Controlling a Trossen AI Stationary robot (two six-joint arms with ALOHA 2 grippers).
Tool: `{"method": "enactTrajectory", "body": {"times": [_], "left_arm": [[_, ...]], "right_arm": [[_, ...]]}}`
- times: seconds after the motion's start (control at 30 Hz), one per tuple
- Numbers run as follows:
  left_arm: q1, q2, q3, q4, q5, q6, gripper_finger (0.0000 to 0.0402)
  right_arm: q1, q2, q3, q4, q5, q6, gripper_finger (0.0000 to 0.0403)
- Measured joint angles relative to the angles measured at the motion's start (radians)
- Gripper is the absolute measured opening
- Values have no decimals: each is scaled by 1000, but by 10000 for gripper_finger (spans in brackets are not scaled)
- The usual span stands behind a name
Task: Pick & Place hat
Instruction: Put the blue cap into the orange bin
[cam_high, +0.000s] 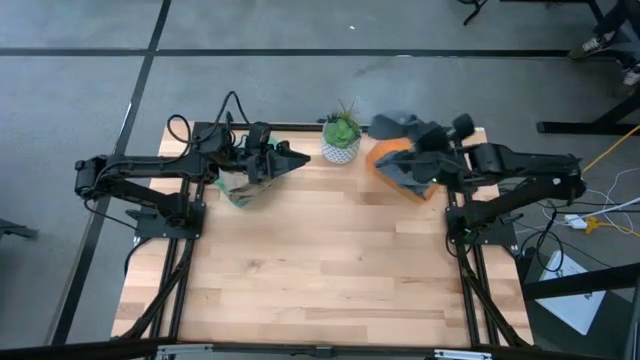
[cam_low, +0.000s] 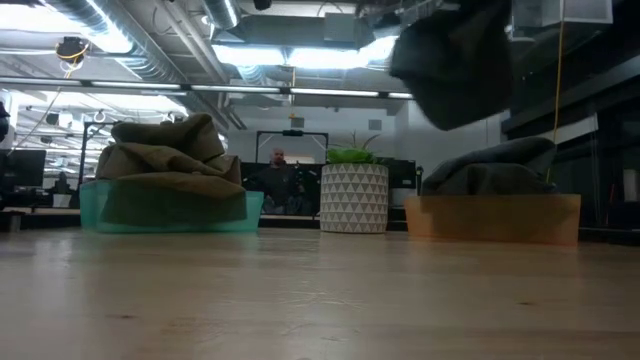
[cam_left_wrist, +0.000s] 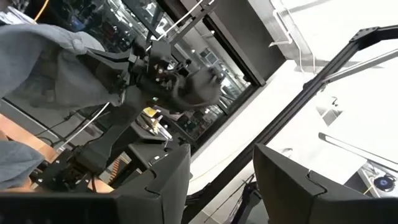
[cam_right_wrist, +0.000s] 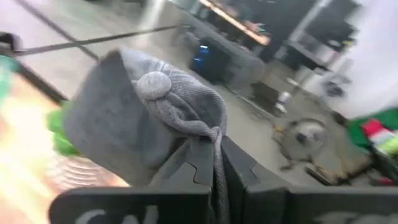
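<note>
right gripper (cam_right_wrist: 214, 163) clamped on grey hat (cam_right_wrist: 146, 121) above orange bin (cam_high: 392, 160); thin grip could slip. left gripper (cam_left_wrist: 221, 171) fingers apart, idle.

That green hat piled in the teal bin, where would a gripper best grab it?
Probably by the raised fold at the top of the green hat, coming straight down from above. The crumpled cloth humps well over the teal bin, whose walls block the sides. The left gripper, open, is near it.

Grey hat (cam_right_wrist: 149, 124), orange bin (cam_high: 395, 158), teal bin (cam_low: 170, 210).
</note>
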Motion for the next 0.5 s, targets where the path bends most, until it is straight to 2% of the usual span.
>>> {"method": "enactTrajectory", "body": {"times": [0.17, 0.5], "left_arm": [[0, -3, 0, -4, -2, 4, 171], [0, -3, 0, -48, 3, 4, 171]], "right_arm": [[-3, -67, -64, -152, 48, 128, 7], [-16, -192, -390, -127, 45, 368, 7]]}}
